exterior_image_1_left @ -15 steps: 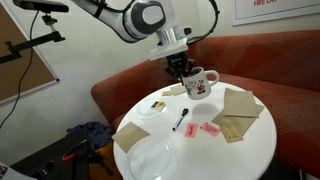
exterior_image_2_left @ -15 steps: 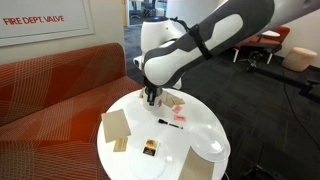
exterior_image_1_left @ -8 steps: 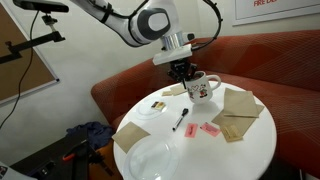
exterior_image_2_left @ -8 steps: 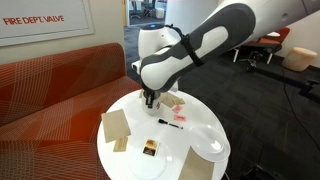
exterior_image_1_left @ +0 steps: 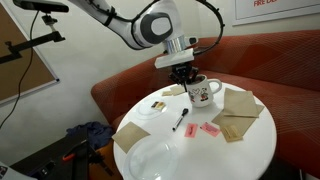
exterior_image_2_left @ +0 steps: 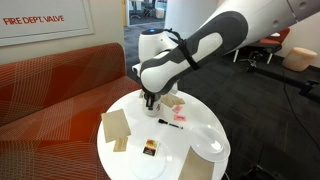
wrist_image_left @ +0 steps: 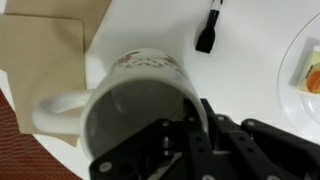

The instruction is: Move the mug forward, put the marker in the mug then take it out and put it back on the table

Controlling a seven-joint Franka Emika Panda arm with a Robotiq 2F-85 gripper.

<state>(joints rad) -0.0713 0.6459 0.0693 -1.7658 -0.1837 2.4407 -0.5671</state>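
Observation:
The white mug (exterior_image_1_left: 203, 90) with a dark and red print stands on the round white table (exterior_image_1_left: 250, 150) near its far edge. My gripper (exterior_image_1_left: 185, 72) comes down from above and is shut on the mug's rim. In the wrist view the mug (wrist_image_left: 130, 95) fills the middle, dark inside and with its handle to the left. There my gripper (wrist_image_left: 190, 118) pinches the rim, one finger inside and one outside. The black marker (exterior_image_1_left: 181, 119) lies on the table in front of the mug, apart from it. It also shows as the marker (wrist_image_left: 208, 35) in the wrist view and the marker (exterior_image_2_left: 168, 122) in an exterior view.
Brown napkins (exterior_image_1_left: 130, 135) (exterior_image_1_left: 240, 100) lie at the table's sides, one napkin (wrist_image_left: 45, 50) beside the mug's handle. A small plate with food (exterior_image_1_left: 155, 106), a large empty plate (exterior_image_1_left: 155, 158) and pink packets (exterior_image_1_left: 210, 130) surround the marker. A red sofa (exterior_image_1_left: 270, 60) curves behind.
The gripper, still shut on the mug's rim, has lowered the mug a little onto the table, rightward and downward in an exterior view. The marker has not moved.

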